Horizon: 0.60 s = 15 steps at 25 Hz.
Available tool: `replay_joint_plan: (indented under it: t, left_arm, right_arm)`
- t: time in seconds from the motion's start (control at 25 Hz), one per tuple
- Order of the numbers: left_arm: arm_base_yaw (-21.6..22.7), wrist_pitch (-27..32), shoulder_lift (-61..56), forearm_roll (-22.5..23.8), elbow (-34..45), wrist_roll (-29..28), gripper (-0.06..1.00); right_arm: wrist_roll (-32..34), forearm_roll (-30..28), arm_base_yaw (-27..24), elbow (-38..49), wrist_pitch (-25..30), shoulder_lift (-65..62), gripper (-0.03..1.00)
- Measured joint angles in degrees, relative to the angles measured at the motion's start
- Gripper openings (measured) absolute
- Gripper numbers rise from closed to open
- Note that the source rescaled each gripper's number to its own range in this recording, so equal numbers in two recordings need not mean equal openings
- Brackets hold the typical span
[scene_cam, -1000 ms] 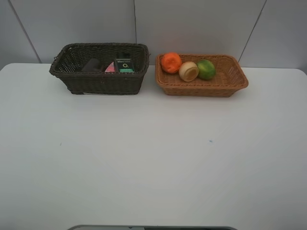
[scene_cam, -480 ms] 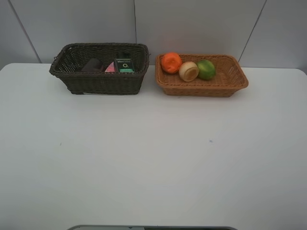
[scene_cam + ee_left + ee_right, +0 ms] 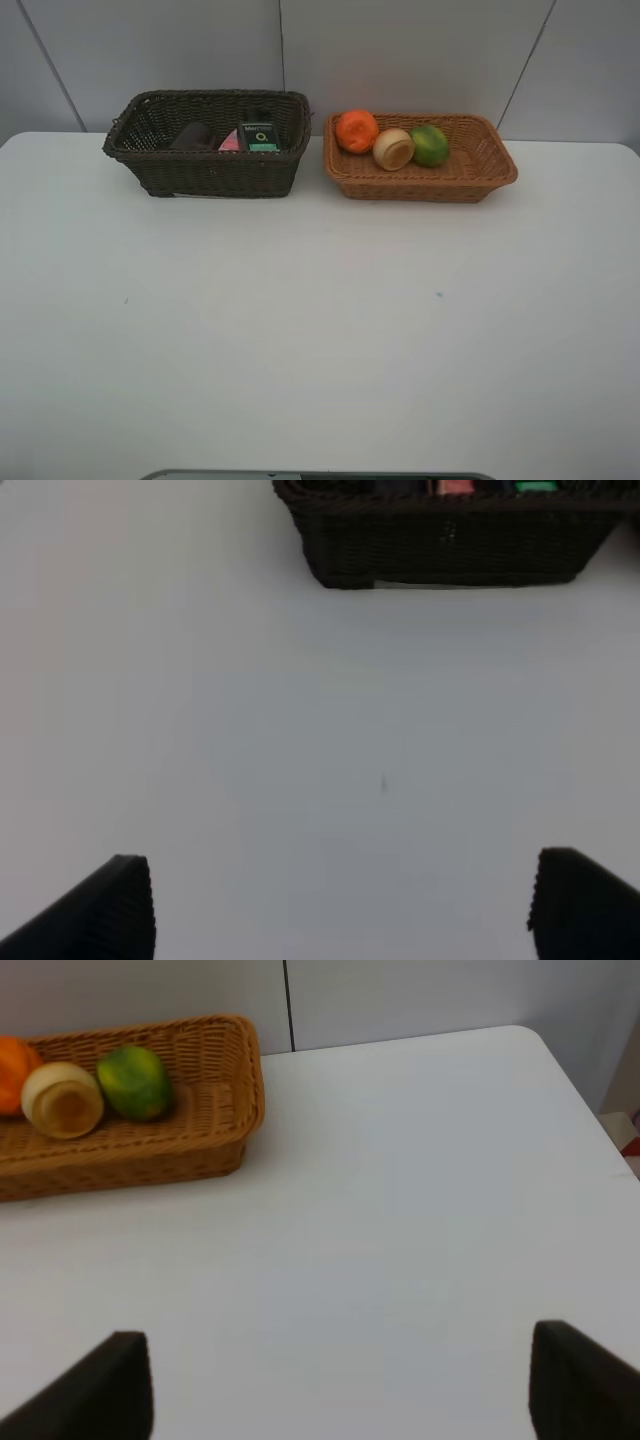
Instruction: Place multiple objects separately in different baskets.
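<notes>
The dark brown basket stands at the back left and holds the dark mauve cup, the pink tube and the black bottle with its green label. The light tan basket beside it holds the orange, the peach-like fruit, which shows a pale cream side, and the green fruit. Neither gripper shows in the exterior view. My left gripper is open and empty over bare table, short of the dark basket. My right gripper is open and empty, short of the tan basket.
The white table reaches to a grey panelled wall behind the baskets. Its right edge and rounded far corner show in the right wrist view. A grey strip lies at the table's front edge.
</notes>
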Motion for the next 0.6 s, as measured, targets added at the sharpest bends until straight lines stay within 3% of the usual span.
replay_joint_plan:
  t: [0.6]
  left_arm:
    - [1.4,0.0,0.0,-0.1,0.0,0.0,0.87]
  right_arm:
    - [0.0,0.0,0.0,0.0,0.0,0.0,0.76]
